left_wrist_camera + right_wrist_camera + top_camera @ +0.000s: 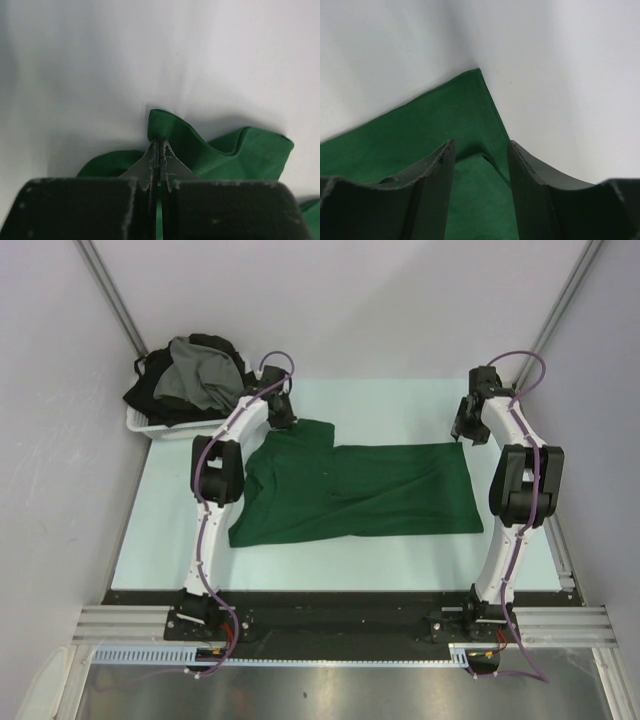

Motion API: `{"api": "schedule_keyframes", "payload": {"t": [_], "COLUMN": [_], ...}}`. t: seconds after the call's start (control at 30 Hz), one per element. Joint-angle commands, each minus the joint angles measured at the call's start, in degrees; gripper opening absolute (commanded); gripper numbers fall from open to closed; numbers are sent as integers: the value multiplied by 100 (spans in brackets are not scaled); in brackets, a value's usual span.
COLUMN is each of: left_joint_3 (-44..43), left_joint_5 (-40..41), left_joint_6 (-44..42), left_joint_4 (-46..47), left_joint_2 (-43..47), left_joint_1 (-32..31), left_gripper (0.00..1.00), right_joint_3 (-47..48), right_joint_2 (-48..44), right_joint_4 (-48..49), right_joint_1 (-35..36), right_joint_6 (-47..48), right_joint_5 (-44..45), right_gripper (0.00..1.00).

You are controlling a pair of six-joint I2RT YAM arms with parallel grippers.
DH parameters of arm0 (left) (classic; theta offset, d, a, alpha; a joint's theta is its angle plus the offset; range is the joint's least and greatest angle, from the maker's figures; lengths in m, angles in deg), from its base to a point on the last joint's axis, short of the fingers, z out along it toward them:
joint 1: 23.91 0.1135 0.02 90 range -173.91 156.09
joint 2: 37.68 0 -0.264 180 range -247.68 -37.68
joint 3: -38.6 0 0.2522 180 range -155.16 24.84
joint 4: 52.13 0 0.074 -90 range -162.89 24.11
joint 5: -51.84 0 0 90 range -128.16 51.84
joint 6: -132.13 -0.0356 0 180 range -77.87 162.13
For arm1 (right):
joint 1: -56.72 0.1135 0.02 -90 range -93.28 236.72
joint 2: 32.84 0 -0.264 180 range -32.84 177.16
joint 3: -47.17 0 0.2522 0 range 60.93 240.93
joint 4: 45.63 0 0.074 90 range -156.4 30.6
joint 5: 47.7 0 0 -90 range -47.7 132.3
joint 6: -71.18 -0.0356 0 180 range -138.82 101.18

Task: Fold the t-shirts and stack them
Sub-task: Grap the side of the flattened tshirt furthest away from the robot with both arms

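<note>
Early going in the fold-and-stack job: at the tabletop's (400, 405) ten o'clock corner, a white basket (141, 425) holds a heap of waiting laundry, a grey shirt (195, 375) draped over black shirts (145, 390), none of them yet laid out. No stack is in sight anywhere on the surface, so by the look of it every garment remains to be folded.

Just right of the basket, the left claw (283, 415) sits at the eleven o'clock corner of the one green t-shirt (380, 490), which is spread across the middle of the tabletop. The wrist view shows the jaws pressed together on a raised ridge of green cloth, the fabric bunching up past the fingertips towards twelve o'clock and trailing off in a wavy fold to three o'clock.

The shirt's left half lies rumpled, with cloth doubled over near the collar end. Its right half lies flat and roughly square, the hem side running straight towards the right arm. Whether a first fold is already in place cannot be told for sure; it reads as a garment being readied rather than finished.

At the shirt's one o'clock corner, the right claw (465, 425) hovers close over the far hem corner. Its wrist camera shows the jaws standing apart, one finger on each side of the stitched edge, the corner's tip pointing away to twelve o'clock and nothing clamped between them. Closing on that corner looks like the likely next step.
</note>
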State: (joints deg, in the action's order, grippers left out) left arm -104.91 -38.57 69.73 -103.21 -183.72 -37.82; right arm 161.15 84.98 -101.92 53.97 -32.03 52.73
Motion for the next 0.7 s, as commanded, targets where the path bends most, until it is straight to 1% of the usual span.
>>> {"api": "schedule_keyframes", "payload": {"t": [0.0,0.2,0.33,0.47,0.67], "left_joint_3": [187,56,38,38,152], "left_joint_5": [216,286,269,278,313], "left_joint_6": [-219,-219,-219,-289,-413], "left_joint_4": [-126,-126,-117,-170,-249], "left_joint_2": [603,559,620,690,805], "left_joint_1": [-68,-68,-68,-68,-77], "left_gripper": [0,0,0,0,0], "right_joint_3": [225,418,770,964,1017], "right_joint_2": [408,891,1198,1375,1498], "right_joint_4": [121,174,156,314,543], "right_joint_1": [-68,-183,-227,-227,-183], "right_joint_6": [56,56,117,178,231], "right_joint_5": [-138,-253,-262,-270,-358], "right_gripper": [52,52,52,52,52]}}
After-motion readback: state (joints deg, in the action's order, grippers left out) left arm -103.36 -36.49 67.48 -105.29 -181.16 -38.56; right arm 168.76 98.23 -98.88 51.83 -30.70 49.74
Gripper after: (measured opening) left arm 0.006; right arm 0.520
